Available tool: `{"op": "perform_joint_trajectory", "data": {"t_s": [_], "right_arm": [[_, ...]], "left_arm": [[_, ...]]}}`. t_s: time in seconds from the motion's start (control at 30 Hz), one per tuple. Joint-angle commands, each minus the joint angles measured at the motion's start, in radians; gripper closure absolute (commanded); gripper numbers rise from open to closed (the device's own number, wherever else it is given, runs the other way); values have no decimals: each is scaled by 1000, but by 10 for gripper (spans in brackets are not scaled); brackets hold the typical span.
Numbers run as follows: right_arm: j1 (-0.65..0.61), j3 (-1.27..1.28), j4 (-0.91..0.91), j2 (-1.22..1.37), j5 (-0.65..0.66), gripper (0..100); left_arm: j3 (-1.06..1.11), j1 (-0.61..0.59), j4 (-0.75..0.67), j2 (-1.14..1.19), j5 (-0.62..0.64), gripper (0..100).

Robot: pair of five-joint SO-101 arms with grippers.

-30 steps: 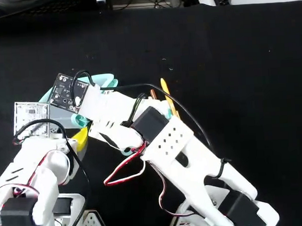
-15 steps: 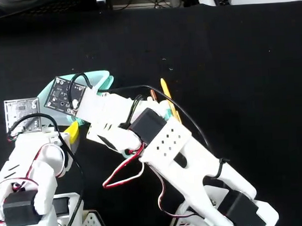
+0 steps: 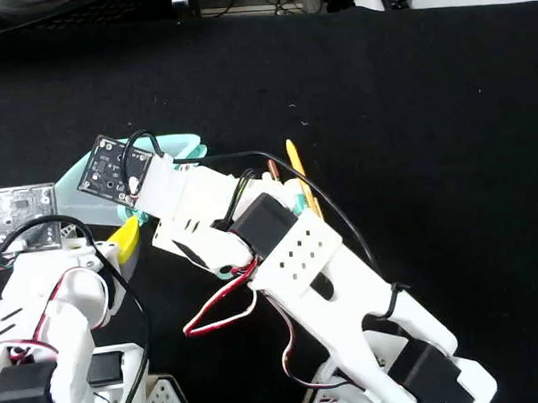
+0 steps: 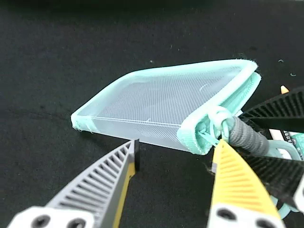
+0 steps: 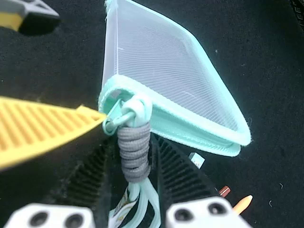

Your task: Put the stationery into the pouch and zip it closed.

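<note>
At the left of the black counter (image 3: 426, 114), the left gripper (image 4: 176, 145) has its fingers spread, one grey and yellow, one yellow, and the yellow tip touches the small ring at the pouch's corded corner. The mint mesh pouch (image 4: 161, 102) is just beyond, with that corner held up off the counter. Its long axis runs away from that corner, and its far end points to the left. In the high view most of it is hidden under the right arm's wrist. The right gripper (image 5: 132, 145) has its black fingers pressed together on the grey-wound cord (image 5: 133, 156) tied to the same corner. Right of the pouch lie a brown pencil (image 3: 274, 168) and a yellow pencil (image 3: 299, 178), side by side on the counter, both pointing roughly away from the arms.
</note>
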Motion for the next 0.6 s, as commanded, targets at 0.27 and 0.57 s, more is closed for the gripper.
{"op": "perform_joint_trajectory", "data": {"t_s": [0.27,0.57], "right_arm": [[-8,-36,-21,-33,0,987],[-6,-36,-21,-35,0,987]], "left_arm": [[-45,-12,-94,221,35,725],[-93,-15,-91,279,34,756]]}}
